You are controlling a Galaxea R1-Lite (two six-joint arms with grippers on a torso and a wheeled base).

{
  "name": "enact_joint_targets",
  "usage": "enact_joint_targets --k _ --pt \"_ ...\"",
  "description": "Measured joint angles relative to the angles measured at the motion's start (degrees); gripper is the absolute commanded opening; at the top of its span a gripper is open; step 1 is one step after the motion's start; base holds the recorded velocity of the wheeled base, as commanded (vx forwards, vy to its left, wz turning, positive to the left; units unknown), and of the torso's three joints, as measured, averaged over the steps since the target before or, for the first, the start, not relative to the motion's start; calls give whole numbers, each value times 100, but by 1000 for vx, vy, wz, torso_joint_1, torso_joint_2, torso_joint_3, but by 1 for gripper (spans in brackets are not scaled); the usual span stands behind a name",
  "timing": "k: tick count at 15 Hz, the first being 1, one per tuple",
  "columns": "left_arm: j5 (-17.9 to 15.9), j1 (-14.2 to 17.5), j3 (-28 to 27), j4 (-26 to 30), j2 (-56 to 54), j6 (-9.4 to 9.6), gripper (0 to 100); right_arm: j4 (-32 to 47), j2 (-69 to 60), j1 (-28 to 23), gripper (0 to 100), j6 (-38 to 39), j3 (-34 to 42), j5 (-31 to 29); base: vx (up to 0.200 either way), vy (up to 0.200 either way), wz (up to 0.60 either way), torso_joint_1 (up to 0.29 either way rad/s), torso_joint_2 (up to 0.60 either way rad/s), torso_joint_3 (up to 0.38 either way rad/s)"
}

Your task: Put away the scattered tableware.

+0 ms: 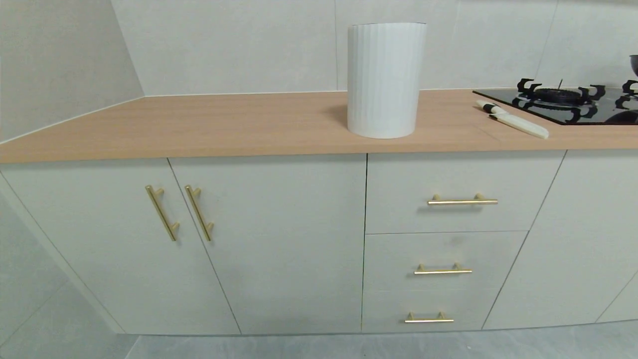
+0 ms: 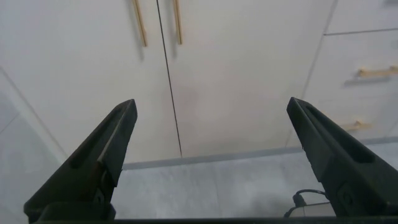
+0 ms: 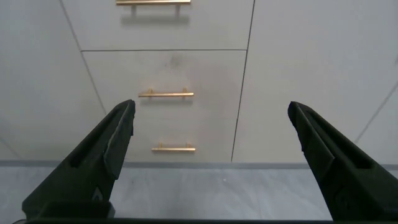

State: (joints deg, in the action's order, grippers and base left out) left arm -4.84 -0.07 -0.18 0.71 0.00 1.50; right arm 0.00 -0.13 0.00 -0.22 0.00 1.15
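Left gripper [image 2: 211, 104]: I see it low before the doors [image 2: 242, 74], jaws spread wide, nothing between them. The finger roots are cut off at the frame edge.

Right gripper [image 3: 211, 106]: low before the drawers [image 3: 168, 74], jaws equally wide and empty.

Floor [image 1: 349, 346]: grey tile, meeting the cabinet base.

Doors: a pair, with two slanted gold handles [image 1: 199, 213] side by side. In the left wrist view I get their lower ends alone.

Drawers: a stack of three to the right of the doors, each with a gold bar handle. In the right wrist view the top handle is clipped.

Counter [image 1: 199, 124]: wood-toned top.

Canister [image 1: 383, 80]: white, ribbed, upright near the counter's front edge. Its rim sits level with my camera, so I cannot tell what it holds.

Knife [image 1: 513, 119]: pale, with dark bands at its far end, lying flat on the counter between canister and hob, just beside the hob's near corner. I cannot tell whether it is one piece or two.

Hob [image 1: 558, 107]: black glass with burner grates, cut off at the right edge.

Dark object [image 1: 634, 62]: behind the hob, mostly out of frame, unidentifiable.

Wall [image 1: 224, 45]: pale tile.
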Motion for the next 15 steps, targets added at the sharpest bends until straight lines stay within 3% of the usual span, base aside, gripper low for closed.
enact_joint_targets --k 11,15 --pt "2 -2 0 0 0 0 100 0 2 0 100 6 0 -4 200 0 0 3 4 1" --pt "2 0 0 0 0 -2 100 0 4 0 100 9 0 -4 0 0 0 0 0 0"
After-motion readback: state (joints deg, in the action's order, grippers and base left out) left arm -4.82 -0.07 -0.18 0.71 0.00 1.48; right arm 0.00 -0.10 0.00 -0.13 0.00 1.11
